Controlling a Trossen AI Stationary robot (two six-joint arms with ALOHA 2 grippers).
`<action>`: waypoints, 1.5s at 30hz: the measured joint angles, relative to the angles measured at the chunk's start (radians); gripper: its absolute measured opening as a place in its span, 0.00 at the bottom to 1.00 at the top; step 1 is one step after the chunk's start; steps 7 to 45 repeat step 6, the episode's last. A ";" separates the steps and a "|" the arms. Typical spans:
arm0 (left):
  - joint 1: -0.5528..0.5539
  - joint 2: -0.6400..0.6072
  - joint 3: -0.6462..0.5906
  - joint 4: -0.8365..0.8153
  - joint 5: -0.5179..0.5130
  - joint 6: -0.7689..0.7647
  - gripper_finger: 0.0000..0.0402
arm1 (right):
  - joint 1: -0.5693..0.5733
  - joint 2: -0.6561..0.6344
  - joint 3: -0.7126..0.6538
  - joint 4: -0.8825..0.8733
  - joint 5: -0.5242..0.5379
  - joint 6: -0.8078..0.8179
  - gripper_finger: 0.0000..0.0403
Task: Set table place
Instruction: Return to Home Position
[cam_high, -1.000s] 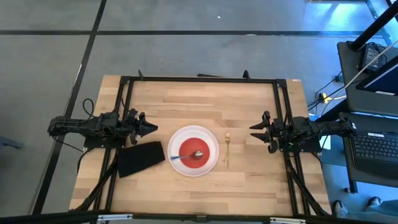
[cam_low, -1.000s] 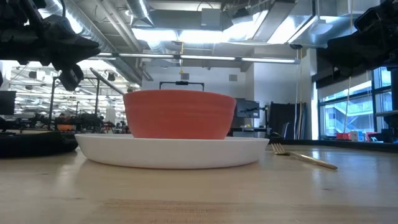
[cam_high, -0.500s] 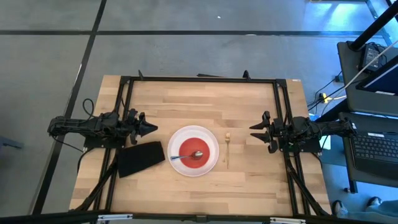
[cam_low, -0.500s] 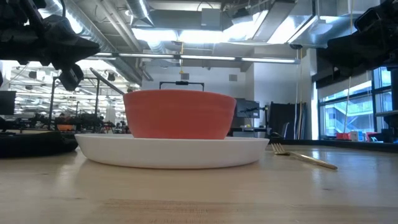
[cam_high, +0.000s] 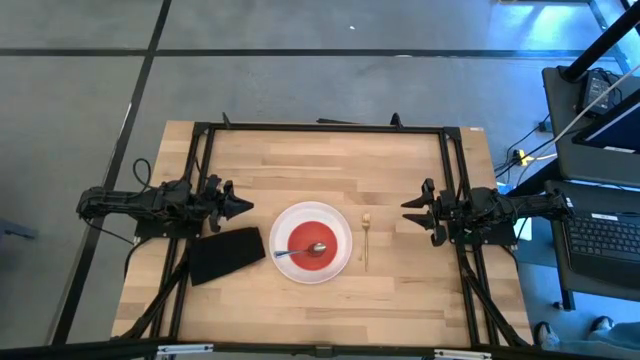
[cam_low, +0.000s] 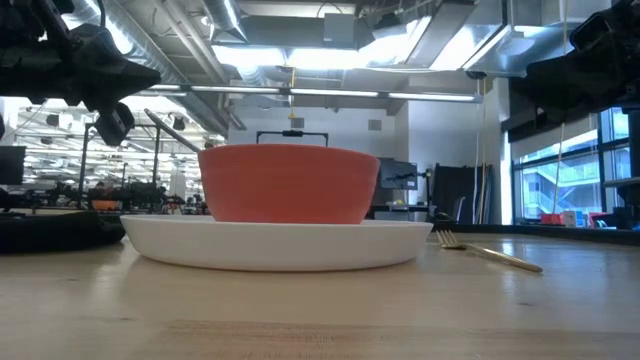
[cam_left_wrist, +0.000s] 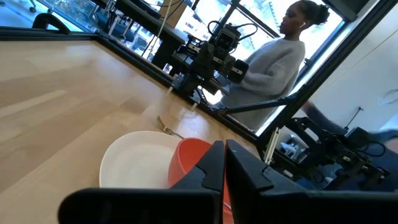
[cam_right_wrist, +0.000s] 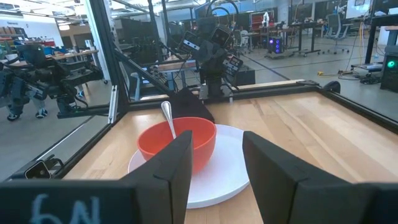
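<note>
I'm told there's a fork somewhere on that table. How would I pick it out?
On the light-wood table, find the round white plate near the middle, with a red bowl on it. The fork lies on bare wood beside the plate, toward the right gripper. It is slim and gold-coloured and lies alone, unlike the silver spoon resting in the bowl.
</note>
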 joint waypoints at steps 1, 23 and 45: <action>0.000 0.000 0.000 0.000 0.000 0.000 0.01 | 0.000 0.000 0.000 0.000 0.000 -0.001 0.36; 0.000 0.000 0.000 0.000 0.000 0.000 0.01 | 0.000 0.000 0.000 0.000 0.000 -0.001 0.36; 0.000 0.000 0.000 0.000 0.000 0.000 0.01 | 0.000 0.000 0.000 0.000 0.000 -0.001 0.36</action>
